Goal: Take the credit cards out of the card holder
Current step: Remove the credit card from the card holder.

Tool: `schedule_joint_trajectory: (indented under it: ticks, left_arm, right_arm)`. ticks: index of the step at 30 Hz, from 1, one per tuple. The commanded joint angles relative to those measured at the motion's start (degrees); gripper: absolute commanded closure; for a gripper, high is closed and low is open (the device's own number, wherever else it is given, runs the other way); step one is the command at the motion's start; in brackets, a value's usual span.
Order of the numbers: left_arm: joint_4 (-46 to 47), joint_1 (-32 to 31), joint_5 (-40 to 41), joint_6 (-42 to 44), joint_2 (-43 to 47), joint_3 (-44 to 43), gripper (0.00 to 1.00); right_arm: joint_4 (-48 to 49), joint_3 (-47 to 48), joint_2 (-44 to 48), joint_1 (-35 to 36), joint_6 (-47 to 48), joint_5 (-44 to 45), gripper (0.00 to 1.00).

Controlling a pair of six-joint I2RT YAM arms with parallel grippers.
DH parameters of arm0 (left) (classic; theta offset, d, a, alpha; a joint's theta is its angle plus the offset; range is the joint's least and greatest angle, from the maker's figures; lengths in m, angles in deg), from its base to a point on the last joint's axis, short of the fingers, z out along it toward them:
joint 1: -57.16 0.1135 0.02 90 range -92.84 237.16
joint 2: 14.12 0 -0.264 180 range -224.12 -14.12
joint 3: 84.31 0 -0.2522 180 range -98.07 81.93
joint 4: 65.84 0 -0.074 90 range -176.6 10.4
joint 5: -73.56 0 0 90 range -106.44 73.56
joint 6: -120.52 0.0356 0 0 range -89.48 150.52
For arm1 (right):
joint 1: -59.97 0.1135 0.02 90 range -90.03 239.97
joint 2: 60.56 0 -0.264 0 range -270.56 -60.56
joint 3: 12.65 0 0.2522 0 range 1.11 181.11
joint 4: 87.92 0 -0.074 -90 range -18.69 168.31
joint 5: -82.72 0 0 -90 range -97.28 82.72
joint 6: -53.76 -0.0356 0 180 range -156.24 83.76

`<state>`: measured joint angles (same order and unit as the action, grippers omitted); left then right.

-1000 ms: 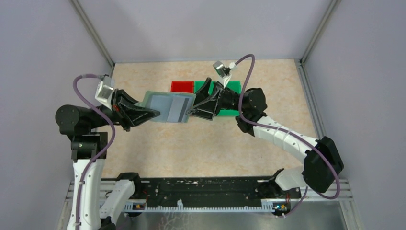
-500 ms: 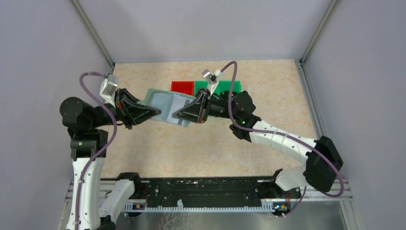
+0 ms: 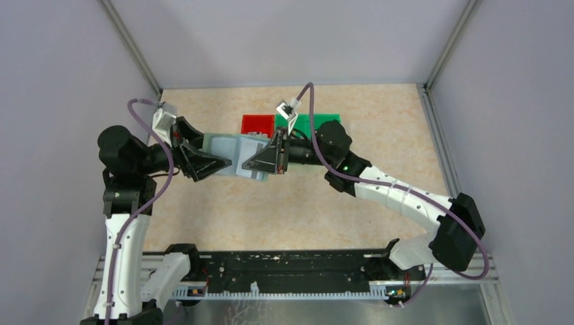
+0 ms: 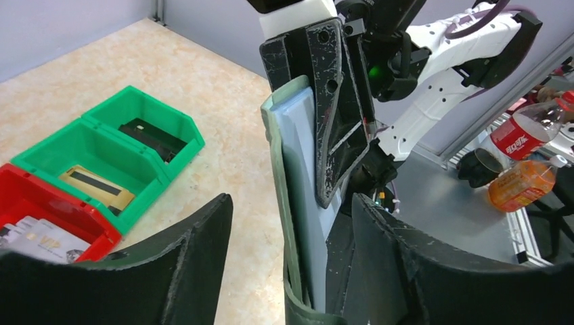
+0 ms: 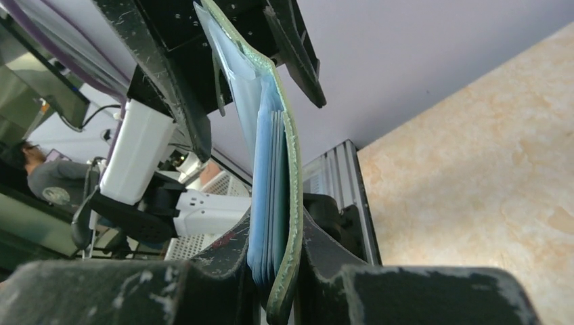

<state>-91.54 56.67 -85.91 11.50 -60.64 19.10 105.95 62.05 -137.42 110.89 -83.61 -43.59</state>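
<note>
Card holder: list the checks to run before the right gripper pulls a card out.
1. Card holder off the table, between both grippers: ok.
2. Right gripper shut on it: ok, a finger on each face in its wrist view.
3. Its grip clear of the green cover: not ok, the cover sits between its fingers too.
4. Left gripper firmly clamped: not ok, its fingers are wide open.
5. Red bin and green bins upright, open-topped: ok.

White-and-black arms [image 3: 392, 193], purple cables [image 3: 130, 108], scuffed black fingers [image 4: 338, 135].
</note>
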Motion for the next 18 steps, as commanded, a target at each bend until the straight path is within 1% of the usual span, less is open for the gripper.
schedule_joint_trajectory:
  ticks: [1,3,5,7,9,10,12,15,18]
  left_arm:
    - [3.0,0.1,-3.3,-4.4,0.4,2.6,0.27]
    - [3.7,0.1,-4.7,-5.8,0.2,3.5,0.27]
    - [3.6,0.1,-6.1,-5.9,-0.1,3.5,0.28]
    - [1.6,0.1,-5.8,-3.9,-0.2,2.9,0.31]
    - [-0.5,0.1,-5.2,-1.8,-0.2,2.1,0.36]
    - [-1.3,0.1,-5.0,-1.1,-0.2,1.8,0.41]
    - [-3.3,0.1,-4.0,1.0,-0.2,1.0,0.53]
    - [-7.0,0.1,0.5,4.5,-0.3,-0.1,0.71]
    - [-9.3,0.1,4.7,6.7,-0.4,-0.6,0.79]
  right_arm:
    - [-12.4,8.3,2.6,0.6,7.5,-0.2,1.0]
    - [-18.0,11.0,2.2,0.6,10.0,-0.2,1.0]
    - [-21.8,13.4,1.7,0.6,11.7,-0.2,1.0]
    - [-24.3,14.9,1.2,0.6,12.8,0.1,1.0]
    - [-26.1,15.7,1.0,0.6,13.5,0.2,1.0]
    - [-26.5,15.9,1.0,0.6,13.8,0.4,1.0]
    - [-27.4,16.2,0.9,0.6,14.2,0.9,1.0]
    - [-29.0,16.9,0.8,0.7,14.8,1.6,1.0]
    - [-30.2,17.7,0.6,0.9,15.3,2.3,1.0]
